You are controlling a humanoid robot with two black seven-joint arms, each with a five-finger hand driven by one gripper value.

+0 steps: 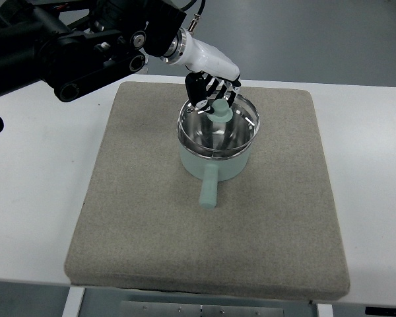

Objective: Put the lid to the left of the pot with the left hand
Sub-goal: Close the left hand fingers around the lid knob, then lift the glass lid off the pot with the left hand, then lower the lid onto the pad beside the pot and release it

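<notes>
Tabletop white, grey mat on it. Pot mid-mat, handle toward me. Glass lid just lifted off pot (seems slightly tilted). My left hand over far rim, fingers curled about knob. Judged: lift stage; carry left, set-down remain.

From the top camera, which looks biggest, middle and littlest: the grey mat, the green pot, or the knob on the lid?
1. Grey mat, by far the biggest.
2. Green pot, in the middle.
3. Lid knob, the littlest; the left hand is at it.
</notes>
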